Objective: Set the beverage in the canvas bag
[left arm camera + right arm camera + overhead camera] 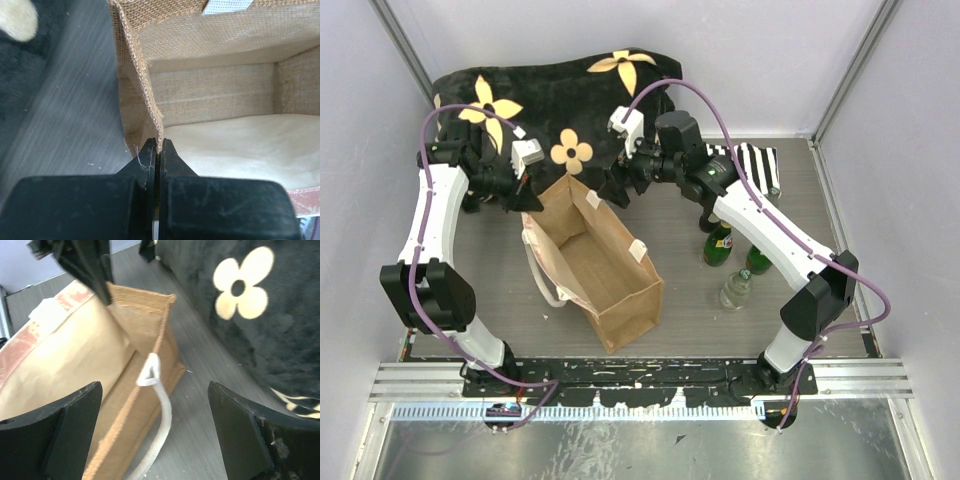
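Note:
The canvas bag (605,275) stands open at mid-table, its tan inside (225,90) bare. My left gripper (533,200) is shut on the bag's rim (150,90) at its far left corner, with the woven edge pinched between the jaws (158,148). My right gripper (617,188) hovers open by the bag's far right rim. The cream strap handle (161,405) hangs between its fingers (70,430) untouched. Several beverage bottles stand to the right of the bag, among them a green one (719,244), a second green one (758,261) and a clear one (736,290).
A black flowered blanket (555,95) lies bunched at the back, close behind both grippers (240,315). A black-and-white striped cloth (760,165) lies at back right. Grey walls and metal frame posts close in the table.

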Controlling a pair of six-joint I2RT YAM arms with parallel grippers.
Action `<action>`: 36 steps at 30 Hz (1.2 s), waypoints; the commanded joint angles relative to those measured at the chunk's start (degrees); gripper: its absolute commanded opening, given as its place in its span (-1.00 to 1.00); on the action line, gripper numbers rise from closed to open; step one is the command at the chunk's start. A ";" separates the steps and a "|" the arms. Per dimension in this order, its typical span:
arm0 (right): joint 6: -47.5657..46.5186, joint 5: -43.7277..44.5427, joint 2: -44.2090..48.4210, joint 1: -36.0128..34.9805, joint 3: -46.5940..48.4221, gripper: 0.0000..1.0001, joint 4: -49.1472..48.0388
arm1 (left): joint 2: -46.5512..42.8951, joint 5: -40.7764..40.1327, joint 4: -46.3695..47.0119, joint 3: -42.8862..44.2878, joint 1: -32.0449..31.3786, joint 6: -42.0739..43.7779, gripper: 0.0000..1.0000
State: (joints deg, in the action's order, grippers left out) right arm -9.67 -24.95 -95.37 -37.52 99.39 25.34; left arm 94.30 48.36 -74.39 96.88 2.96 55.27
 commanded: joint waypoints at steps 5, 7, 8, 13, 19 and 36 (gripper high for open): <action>1.84 -0.28 3.55 -2.22 -4.04 0.81 2.49 | 5.98 1.29 1.61 10.13 -2.28 -0.16 -1.00; 1.53 1.65 3.25 -2.38 -5.61 0.78 2.52 | 7.54 1.53 1.19 12.45 -2.84 -0.16 -1.00; 1.36 2.81 3.00 -2.38 -6.36 0.77 2.45 | 8.24 1.63 1.03 13.49 -3.20 -0.16 -1.00; 1.05 5.39 0.70 -2.50 -7.97 0.37 1.36 | 10.31 1.16 2.18 15.66 -5.18 -2.00 -1.00; 2.90 6.13 -2.69 -2.57 -4.94 -0.98 1.40 | 9.14 -5.64 14.78 16.20 -6.04 -22.61 0.35; 8.02 15.85 -1.23 -2.57 -6.72 -0.98 -3.14 | -7.49 -16.85 -2.29 6.34 -2.41 -67.36 0.88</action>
State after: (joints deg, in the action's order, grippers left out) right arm -3.64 -12.80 -98.76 -39.79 91.72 26.74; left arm 90.91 30.37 -68.05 110.96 1.50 -1.91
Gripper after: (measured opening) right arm 0.044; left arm 0.971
